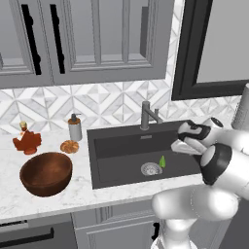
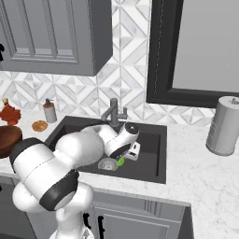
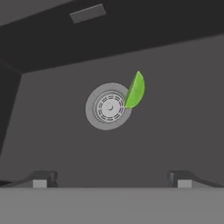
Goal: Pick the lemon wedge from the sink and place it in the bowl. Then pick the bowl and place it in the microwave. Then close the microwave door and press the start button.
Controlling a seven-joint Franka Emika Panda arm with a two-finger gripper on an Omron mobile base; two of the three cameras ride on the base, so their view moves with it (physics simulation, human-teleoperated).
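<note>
Jaws apart over sink [image 3: 183,109] floor

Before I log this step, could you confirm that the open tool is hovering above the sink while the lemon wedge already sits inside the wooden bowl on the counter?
Not quite: the lemon wedge is not in the bowl. It lies on the floor of the sink, right beside the drain, as the hand view shows. The rest holds: the tool is open and hovers above the sink.

Tool [image 3: 112,178] agape, arm low
</note>
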